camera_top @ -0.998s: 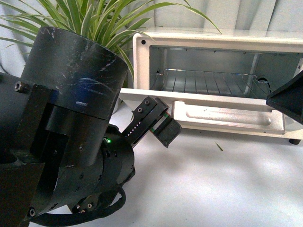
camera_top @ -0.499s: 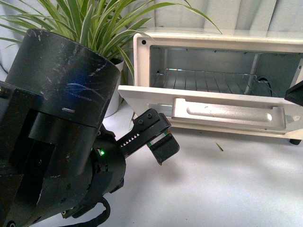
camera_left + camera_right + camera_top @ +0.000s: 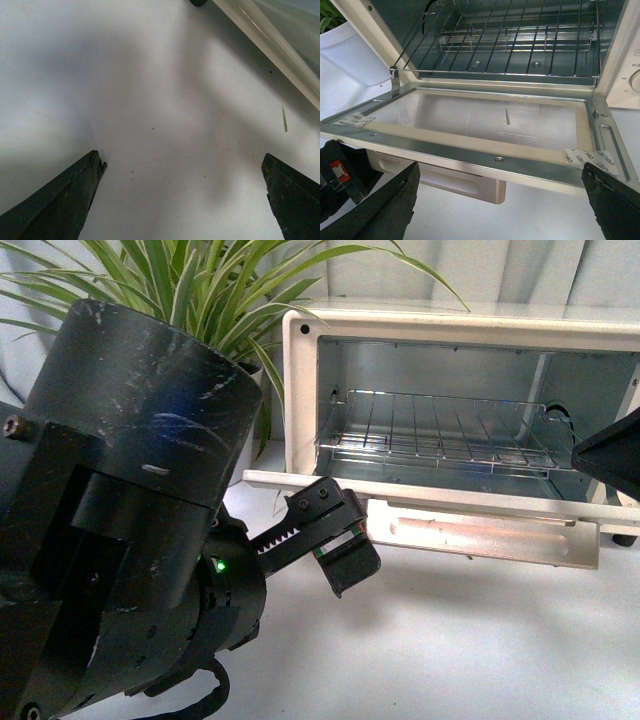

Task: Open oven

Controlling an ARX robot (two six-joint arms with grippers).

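The oven (image 3: 450, 325) has its door (image 3: 485, 120) partly open, and the wire rack (image 3: 440, 430) shows inside. The left gripper (image 3: 182, 159) and the right gripper (image 3: 500, 169) both have jaws spread wide, holding nothing.

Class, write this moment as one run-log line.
oven: door partly open | rack: inside | left end effector: open, empty | right end effector: open, empty

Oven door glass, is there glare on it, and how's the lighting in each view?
Right wrist view: the door glass carries a milky sheen but looks sharp. Front view: a warm bright streak glares on the handle, and the left arm looms large, blocking the left side. Left wrist view: soft broad shadows on the table.
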